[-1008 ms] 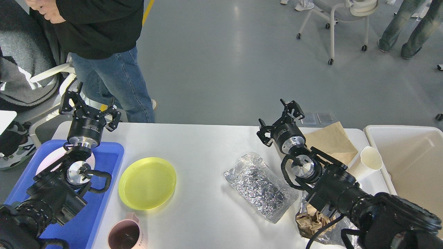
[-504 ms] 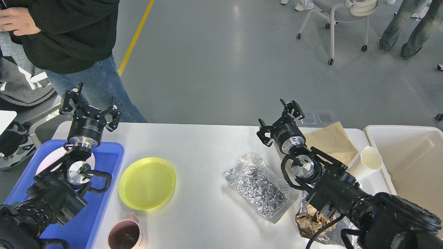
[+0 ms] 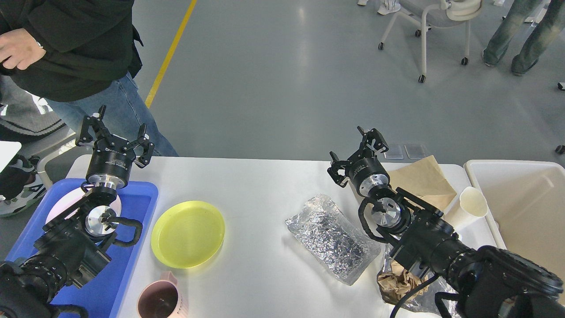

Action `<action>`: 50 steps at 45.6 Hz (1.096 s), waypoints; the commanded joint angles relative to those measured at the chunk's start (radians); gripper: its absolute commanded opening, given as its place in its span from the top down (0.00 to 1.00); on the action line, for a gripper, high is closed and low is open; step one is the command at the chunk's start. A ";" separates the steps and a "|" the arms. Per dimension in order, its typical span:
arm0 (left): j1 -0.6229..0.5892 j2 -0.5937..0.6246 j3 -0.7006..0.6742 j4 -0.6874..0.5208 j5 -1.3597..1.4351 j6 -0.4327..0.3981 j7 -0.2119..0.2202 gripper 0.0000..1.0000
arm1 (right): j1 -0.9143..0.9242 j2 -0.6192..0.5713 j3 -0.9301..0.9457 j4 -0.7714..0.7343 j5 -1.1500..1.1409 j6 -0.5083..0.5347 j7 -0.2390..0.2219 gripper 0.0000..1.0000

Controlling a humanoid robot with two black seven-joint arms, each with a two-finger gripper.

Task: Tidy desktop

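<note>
Arms are holding the same pose as a second ago, nothing on the table shifting; only the bystander in black top and jeans (image 3: 66, 57) is drifting off to the left, so no tidying progress is happening yet. Left gripper (image 3: 115, 134) is hovering above the far left corner with fingers spread apart, holding nothing. Right gripper (image 3: 358, 152) is hanging over the far edge right of centre, fingers also apart and empty. Large matte white rectangular desktop (image 3: 265, 185) is filling the lower frame and carrying all the clutter. Blue plastic tray (image 3: 132, 247) is sitting on the left end, holding a pale pink plate (image 3: 66, 203) mostly hidden under the left arm. Round yellow-green plastic plate (image 3: 188, 234) is lying just beside the tray, outside it. Pink mug (image 3: 160, 300) is standing at the near edge, looking empty inside. Crinkled silver foil bag (image 3: 331, 236) is lying right of centre. Brown paper sheet (image 3: 423, 179) and a white paper cup (image 3: 470, 205) tipped on its side are lying near the right end, a crumpled brown paper wad (image 3: 395, 285) sitting under the right arm. Cream-white rectangular bin (image 3: 521, 194) is standing off the right end, and the part in view is looking empty. Judging by this, dishes are likely going to the tray and trash to the bin, all still pending.
</note>
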 commanded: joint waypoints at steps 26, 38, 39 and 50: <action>0.000 0.000 0.000 0.000 0.000 0.000 0.000 0.03 | 0.000 0.000 0.000 0.001 0.000 0.000 0.000 0.00; 0.000 0.000 0.000 0.000 0.000 0.000 0.000 0.03 | 0.000 0.000 0.000 0.000 0.000 0.000 0.000 0.00; 0.000 0.000 0.000 0.000 0.000 0.000 0.000 0.03 | 0.000 0.000 0.000 0.000 0.000 0.000 0.000 0.00; 0.000 0.000 0.000 0.000 0.000 0.000 0.000 0.03 | 0.000 0.000 0.000 0.000 0.000 0.000 0.000 0.00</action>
